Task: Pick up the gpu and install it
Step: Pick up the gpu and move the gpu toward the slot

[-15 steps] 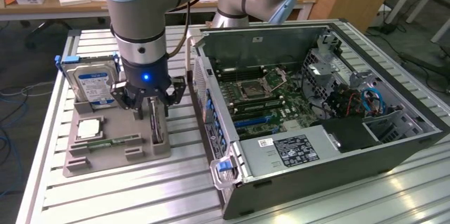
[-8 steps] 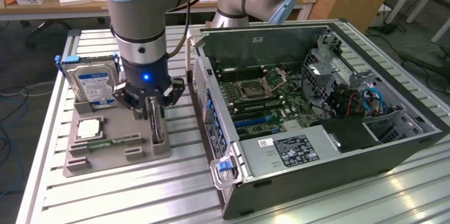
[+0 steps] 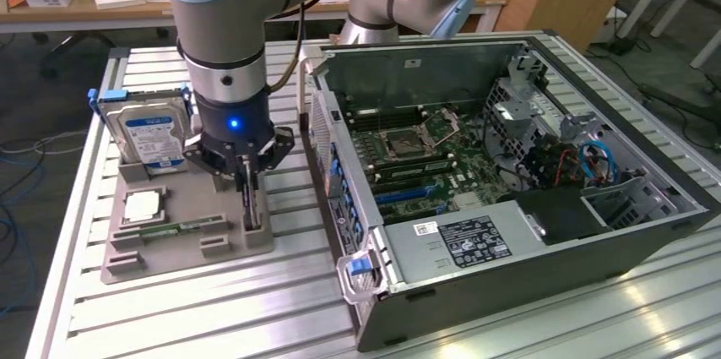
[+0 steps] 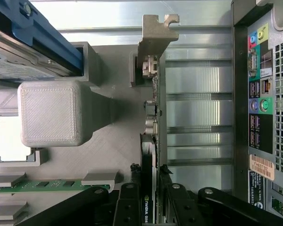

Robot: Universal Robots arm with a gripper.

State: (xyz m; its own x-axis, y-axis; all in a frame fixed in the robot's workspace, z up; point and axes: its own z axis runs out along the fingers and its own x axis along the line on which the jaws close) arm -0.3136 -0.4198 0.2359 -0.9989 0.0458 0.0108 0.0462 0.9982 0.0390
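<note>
Gripper (image 4: pixel 149 168) sits closest to wrist cam, astride top edge of gpu (image 4: pixel 152 113); it's clamped on. Gpu stands on edge in a slot of gray tray (image 3: pixel 242 245), on tray's side nearest pc case (image 3: pixel 507 232), w/ metal bracket (image 4: pixel 155 42) at card's end away from gripper.

Count:
- 1 gpu.
- 1 hard drive (image 3: pixel 152 135) w/ blue-white label, upright in its slot at tray's far corner on ext. view's left.
- 1 square processor chip (image 3: pixel 144 205), flat, mid-tray.
- 1 green memory stick (image 3: pixel 181 227), lying along tray's near side.
- 1 tray.
- 1 pc case, side panel off, motherboard (image 3: pixel 411 156) showing, just beside tray on ext. view's right.

All on slatted metal table (image 3: pixel 169 317).

Arm (image 3: pixel 219 29): 1. Last section vertical, pointing straight down over gpu. Blue light (image 3: pixel 235 124) lit on wrist. Gripper low, down at tray level.
</note>
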